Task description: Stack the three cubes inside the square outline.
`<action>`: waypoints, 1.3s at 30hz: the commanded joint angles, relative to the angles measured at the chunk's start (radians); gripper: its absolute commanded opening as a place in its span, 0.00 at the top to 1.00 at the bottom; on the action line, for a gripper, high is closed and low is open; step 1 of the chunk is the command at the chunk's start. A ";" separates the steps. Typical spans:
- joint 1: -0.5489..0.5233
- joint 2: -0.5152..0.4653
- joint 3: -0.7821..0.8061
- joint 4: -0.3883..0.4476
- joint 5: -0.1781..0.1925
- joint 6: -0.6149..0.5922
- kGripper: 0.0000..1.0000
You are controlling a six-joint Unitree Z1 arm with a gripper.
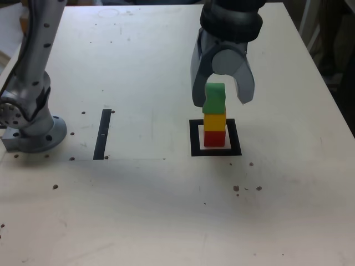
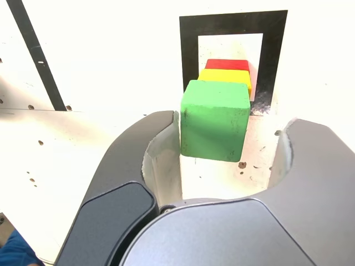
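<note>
Gripper (image 2: 222, 166) fills the lower part of the wrist view, and I read its jaws as apart: one inner face sits against or just beside the green cube (image 2: 215, 119), the other stands clear with bare table showing between. That cube lies directly between the jaws, topping the stack, so I judge any retreat must go straight up without brushing it. In the exterior view, right of centre, green cube sits on yellow cube (image 1: 214, 121), which sits on red cube (image 1: 214, 137), all inside the square outline (image 1: 195, 138). Green appears shifted slightly toward the exterior view's left over yellow. I judge the stack complete, release in progress.
</note>
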 commanded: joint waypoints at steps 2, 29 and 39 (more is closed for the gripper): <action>0.002 -0.043 0.000 0.017 0.001 -0.007 0.01; -0.029 -0.624 0.544 0.004 0.058 0.038 0.01; -0.029 -0.689 0.876 -0.191 0.057 0.049 0.01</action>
